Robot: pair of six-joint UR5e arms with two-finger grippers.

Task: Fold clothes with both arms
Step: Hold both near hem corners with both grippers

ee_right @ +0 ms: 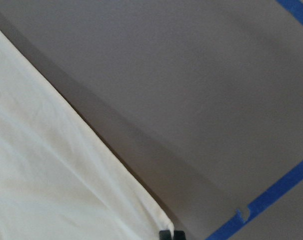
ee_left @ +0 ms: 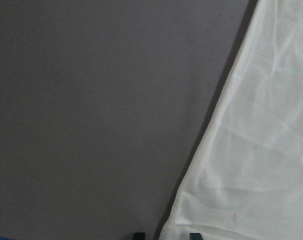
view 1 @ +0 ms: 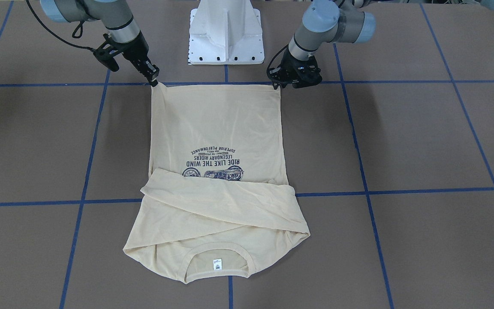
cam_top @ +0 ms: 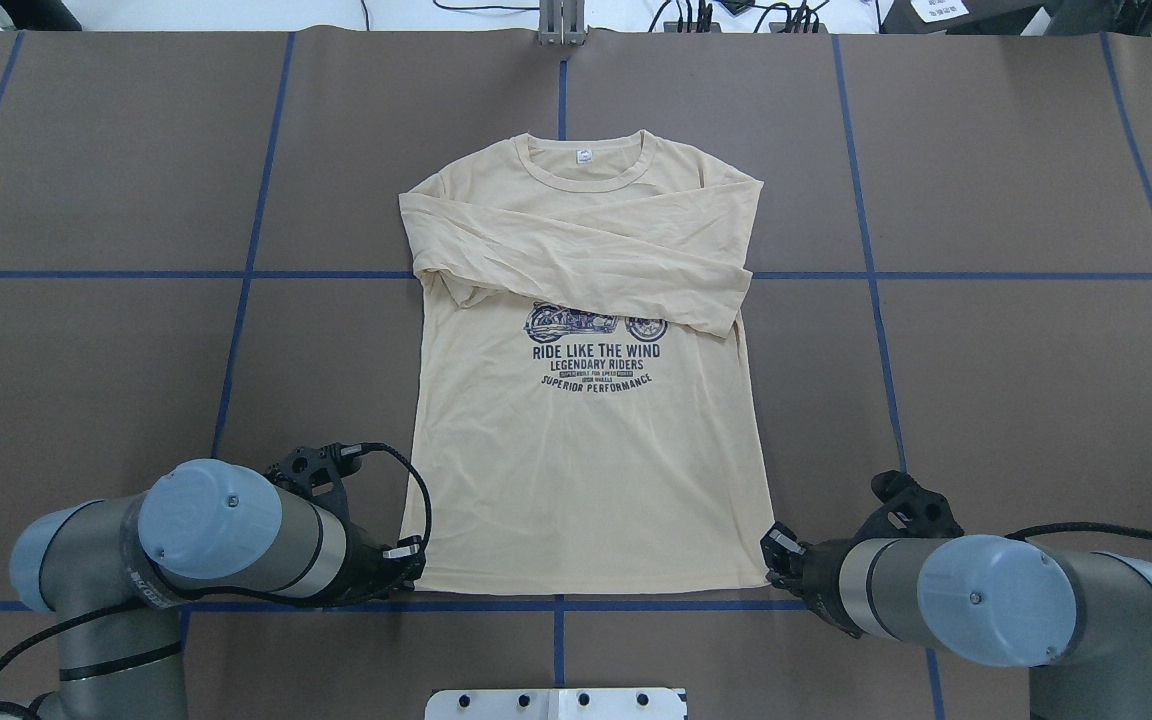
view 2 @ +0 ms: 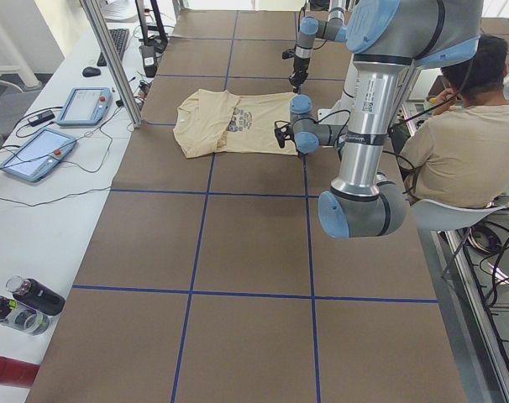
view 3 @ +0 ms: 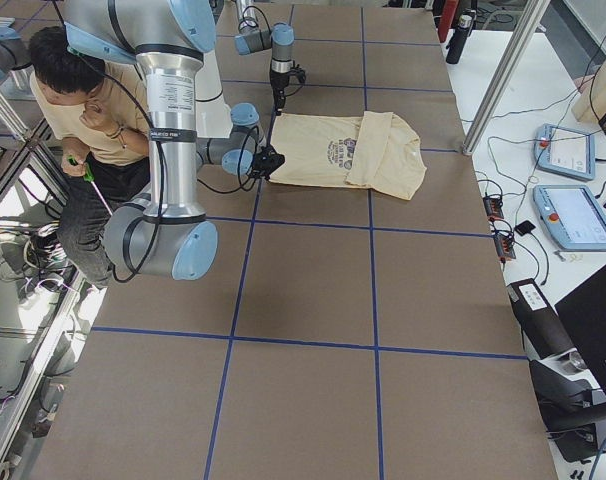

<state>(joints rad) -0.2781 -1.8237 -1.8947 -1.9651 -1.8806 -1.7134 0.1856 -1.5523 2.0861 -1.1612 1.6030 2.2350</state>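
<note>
Cream T-shirt [cam_top: 586, 470] lies flat mid-frame in the overhead view, right gripper [cam_top: 772, 546] pinching its lower-right hem corner, left gripper [cam_top: 414, 562] with fingers narrowly apart astride the lower-left one, which could slip on lifting unless they close, skewing the fold.

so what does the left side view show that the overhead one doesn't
Only the left side view: a seated person behind the robot, plus two touchscreen controllers and bottles on the white bench.
Only the overhead: the neck label and the print clear enough to read.
Both: the shirt flat on the brown table, with the left gripper and right gripper at its hem corners.
</note>
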